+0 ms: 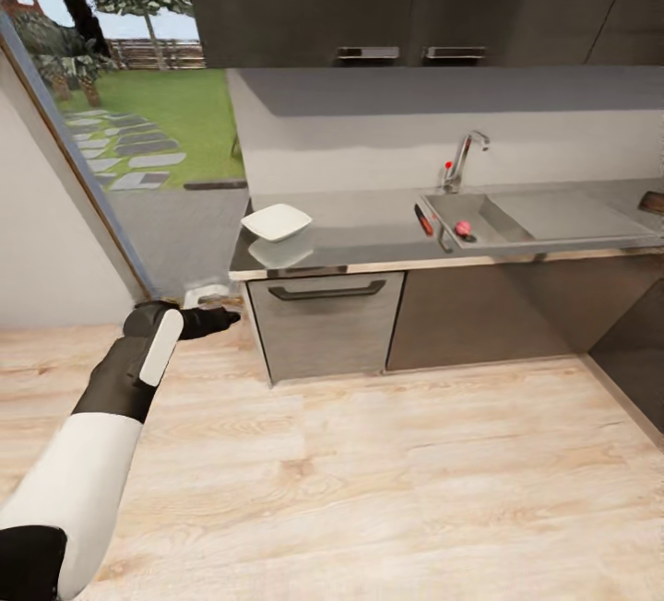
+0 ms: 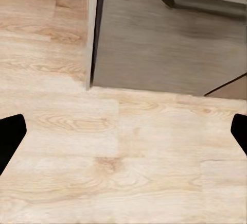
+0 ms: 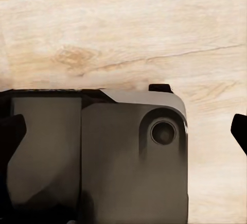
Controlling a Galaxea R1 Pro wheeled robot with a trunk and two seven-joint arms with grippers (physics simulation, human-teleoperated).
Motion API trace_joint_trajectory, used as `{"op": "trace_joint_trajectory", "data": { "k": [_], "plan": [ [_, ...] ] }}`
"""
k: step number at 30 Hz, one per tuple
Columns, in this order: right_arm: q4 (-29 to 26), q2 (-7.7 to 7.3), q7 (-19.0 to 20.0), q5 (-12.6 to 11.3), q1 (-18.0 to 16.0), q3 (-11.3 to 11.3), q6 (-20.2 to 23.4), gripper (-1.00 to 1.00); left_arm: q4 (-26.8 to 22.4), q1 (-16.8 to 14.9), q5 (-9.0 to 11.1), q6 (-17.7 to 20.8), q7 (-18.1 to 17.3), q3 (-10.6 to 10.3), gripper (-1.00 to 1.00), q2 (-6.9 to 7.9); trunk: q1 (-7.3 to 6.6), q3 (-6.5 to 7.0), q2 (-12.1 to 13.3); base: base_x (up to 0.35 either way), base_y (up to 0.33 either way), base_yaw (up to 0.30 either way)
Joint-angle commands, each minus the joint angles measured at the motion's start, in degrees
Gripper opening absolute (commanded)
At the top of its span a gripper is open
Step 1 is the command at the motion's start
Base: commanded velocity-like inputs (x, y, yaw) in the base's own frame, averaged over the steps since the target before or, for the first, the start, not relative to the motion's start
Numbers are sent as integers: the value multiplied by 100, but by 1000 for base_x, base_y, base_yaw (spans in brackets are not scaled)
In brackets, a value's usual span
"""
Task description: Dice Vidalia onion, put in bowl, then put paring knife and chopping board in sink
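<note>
Head view: Vidalia onion point(image 1: 464, 229) (in sink point(image 1: 553, 218)) far from left gripper point(image 1: 226, 317).

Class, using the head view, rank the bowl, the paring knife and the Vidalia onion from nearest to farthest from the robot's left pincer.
1. The bowl, at the countertop's left end, nearest the left pincer.
2. The paring knife, on the sink's left rim.
3. The Vidalia onion, inside the basin, just right of the knife.

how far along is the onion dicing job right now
Nothing looks done. The small pinkish-red onion sits in the steel sink, the red-handled knife beside it, the white squarish bowl empty. The open left gripper holds nothing. Fetching, dicing, bowling and clearing all remain.
</note>
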Motion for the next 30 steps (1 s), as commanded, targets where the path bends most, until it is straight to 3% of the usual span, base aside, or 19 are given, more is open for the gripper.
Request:
{"op": "trace_joint_trajectory", "data": {
  "k": [1, 9, 12, 14, 15, 17, 18, 19, 22, 25, 26, 27, 30],
  "plan": [
    [5, 2, -9, 8, -4, -6, -21, 100, 119, -5, 73, -61, 50, -8, 100, 5, -1, -8, -11, -328, 0, 0],
    [5, 2, -9, 8, -2, -9, -26, 100, 1686, -4, 73, -1213, 40, -11, 100, 3, -1, -8, -11, -331, 0, 0],
    [5, -1, -9, 8, -3, -8, -27, 100, 2461, -4, 71, -1799, 28, -14, 100, -1, -1, -8, -11, -335, 0, 0],
    [5, 0, -9, 8, -1, -13, -27, 100, 3353, -4, 67, -2592, -23, -45, 100, -15, -1, -8, -11, -298, 0, 0],
    [5, 0, -9, 8, -1, -13, -27, 100, 3549, -4, 66, -2774, -46, -69, 100, -17, -1, -8, -11, -247, 0, 0],
    [0, 1, -9, 8, -2, -14, -27, 100, 4381, -4, 65, -3584, -170, -279, 100, -47, -1, -8, -11, -136, 0, 0],
    [-1, 1, -9, 8, -2, -14, -27, 100, 4603, -4, 65, -3800, -209, -362, 100, -62, -1, -8, -11, -85, 0, 0],
    [-4, 2, -9, 8, -3, -15, -30, 100, 5286, -4, 65, -4415, -348, -645, 100, -130, -1, -8, -11, -43, 0, 0],
    [-34, -16, -9, 8, -4, -19, -36, 100, 6365, 2, 69, -5448, -555, -1098, 100, -343, -1, -8, -11, -19, 0, 0],
    [-92, -69, -9, 8, -3, -18, -98, 100, 6612, 170, 67, -5895, -604, -1211, 100, -432, -1, -8, -11, -7, 0, 0],
    [-125, -117, -9, 8, -2, -21, -218, 100, 6696, 372, 62, -6082, -621, -1250, 100, -469, -1, -8, -11, -2, 0, 0],
    [-156, -254, -9, 8, -3, -28, -475, 100, 6755, 694, 56, -6473, -636, -1278, 100, -502, -1, -8, -11, 0, 0, 0],
    [-351, -398, -12, 8, -1, -31, -564, 100, 6775, 1056, 46, -7315, -648, -1291, 100, -534, -1, -8, -11, 0, 0, 0]
  ]
}}
